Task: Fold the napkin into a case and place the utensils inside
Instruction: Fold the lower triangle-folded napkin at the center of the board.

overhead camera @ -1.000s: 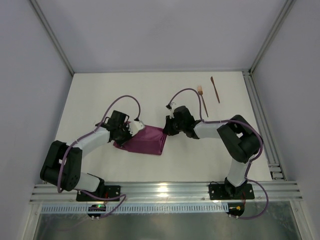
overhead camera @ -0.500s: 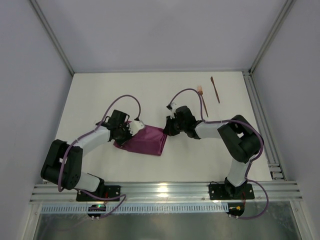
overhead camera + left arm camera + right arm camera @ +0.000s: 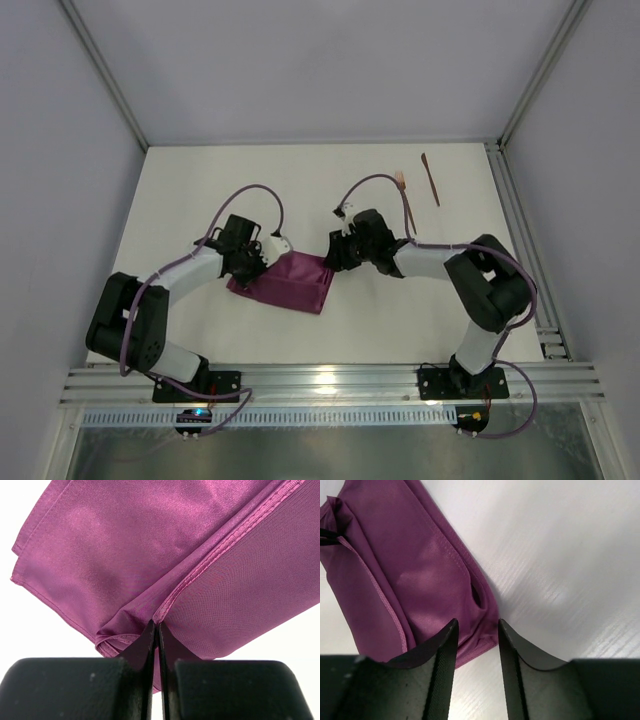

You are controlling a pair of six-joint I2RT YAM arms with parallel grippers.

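One glossy magenta napkin [image 3: 290, 285], folded in layers, left jaws pinching its hem, right jaws parted

You have white table [image 3: 250, 190]: folded napkin [image 3: 295, 285] between left gripper [image 3: 268, 257] and right gripper [image 3: 335, 262]; fork [image 3: 406, 200], knife [image 3: 430, 180] well beyond right one.

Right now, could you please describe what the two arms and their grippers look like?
The left arm and right arm each have black joints, white links and a purple cable. The left gripper and right gripper carry black fingers, finely ribbed on the right one.
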